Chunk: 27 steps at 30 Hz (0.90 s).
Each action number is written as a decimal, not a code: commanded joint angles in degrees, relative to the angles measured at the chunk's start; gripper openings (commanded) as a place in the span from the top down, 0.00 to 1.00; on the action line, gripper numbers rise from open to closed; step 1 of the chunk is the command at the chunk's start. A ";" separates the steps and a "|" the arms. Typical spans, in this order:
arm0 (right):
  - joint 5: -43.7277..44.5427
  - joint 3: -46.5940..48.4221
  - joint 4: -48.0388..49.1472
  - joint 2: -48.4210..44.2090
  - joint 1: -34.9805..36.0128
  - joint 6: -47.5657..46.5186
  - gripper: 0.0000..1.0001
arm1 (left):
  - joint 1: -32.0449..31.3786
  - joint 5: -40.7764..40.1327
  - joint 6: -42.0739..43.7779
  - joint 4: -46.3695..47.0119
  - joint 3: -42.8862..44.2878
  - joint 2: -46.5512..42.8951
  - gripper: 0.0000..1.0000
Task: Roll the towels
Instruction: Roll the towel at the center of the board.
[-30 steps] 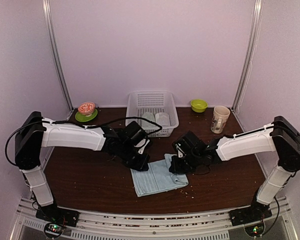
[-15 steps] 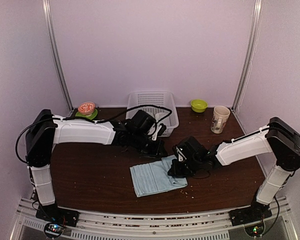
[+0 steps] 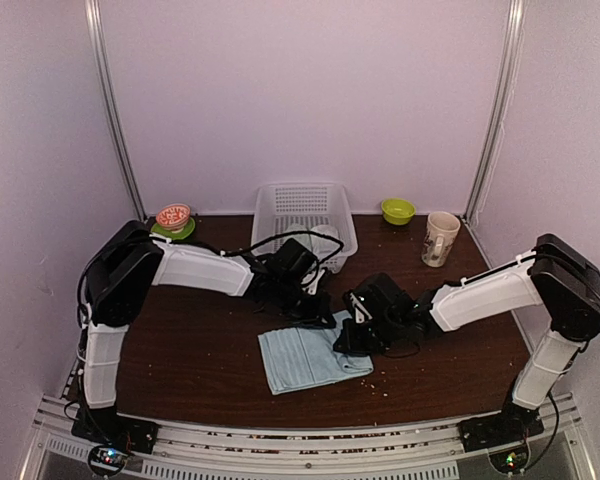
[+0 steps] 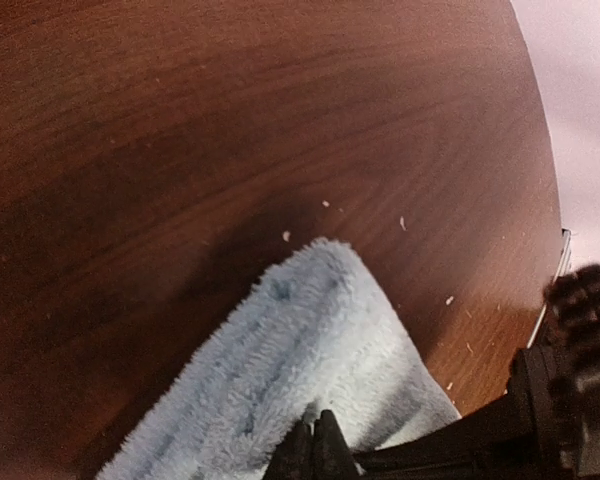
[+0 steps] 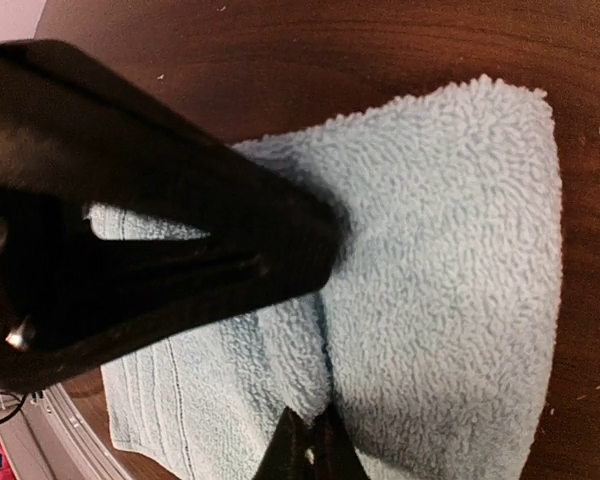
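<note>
Jaws of the left gripper are clenched tip to tip, resting at the far edge of the blue towel. A rounded corner of the cloth pokes out just ahead of them. Whether any pile is pinched between them cannot be told.

Beyond these jaws stands the basket, with two pale bundles in it, probably the other towels.

The blue towel lies mostly flat on the table, spreading from both sets of jaws to the left. No roll has formed yet.

Just right of the left jaws, the right gripper is also clenched. Its tips sit on a crease where one thicker layer of the towel laps over a ribbed one. Cloth may be nipped there, but this is unclear.

The step in hand looks like the very start: getting hold of the folded right end. Next, both pairs of jaws likely need to part, take that end well apart from each other, and turn it over evenly so the roll starts straight.
</note>
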 commanded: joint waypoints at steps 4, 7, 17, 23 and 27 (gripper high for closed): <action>-1.71 0.77 -5.18 -2.76 0.46 -3.59 0.74 | 3.22 3.14 -1.39 3.97 1.63 2.92 1.00; -2.42 1.51 -8.37 -5.65 0.64 -6.61 0.64 | 3.34 3.81 -1.10 3.33 2.03 3.67 1.00; -2.06 -3.49 -11.18 -7.59 2.80 -8.79 0.90 | 3.41 3.68 -0.44 2.27 2.74 4.72 1.00; -2.42 -2.12 -13.62 -3.85 5.30 -8.56 0.87 | 3.36 3.47 0.06 1.39 2.91 5.16 1.00; 1.79 -2.49 -15.70 -10.44 3.57 -8.99 0.65 | 3.35 3.51 0.35 1.27 2.23 4.74 1.00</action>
